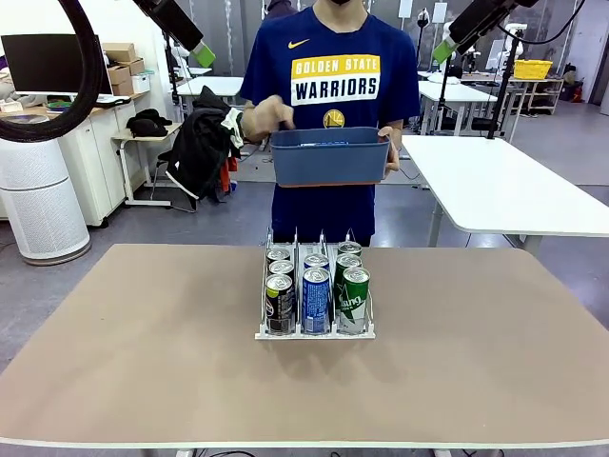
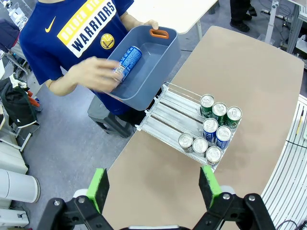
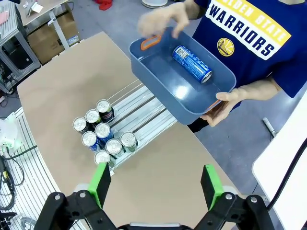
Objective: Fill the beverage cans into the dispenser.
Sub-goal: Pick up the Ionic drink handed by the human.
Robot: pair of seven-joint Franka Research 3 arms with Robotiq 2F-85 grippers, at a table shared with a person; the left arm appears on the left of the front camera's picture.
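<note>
In the person's blue-grey bin [image 3: 178, 88], beyond the worktop [image 3: 62, 81], lay a blue can [image 3: 192, 63]: smooth, thin-walled, likely dentable, best pinched mid-body. Eight cans [image 3: 101, 130] stood in the dispenser [image 3: 139, 108]. Left end effector [image 2: 154, 184] and right end effector [image 3: 156, 184] hung spread, empty.

place: a lab, I reckon | I see: white worktables [image 1: 504, 190], monitor [image 1: 38, 62], cardboard boxes [image 1: 122, 57], grey floor [image 1: 143, 224]

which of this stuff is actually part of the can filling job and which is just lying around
Part of the job:
dispenser
cans standing in its lanes
blue can lying in the blue-grey bin that the person holds

Just lying about:
black jacket
cardboard boxes
yellow crate
white side table
</note>
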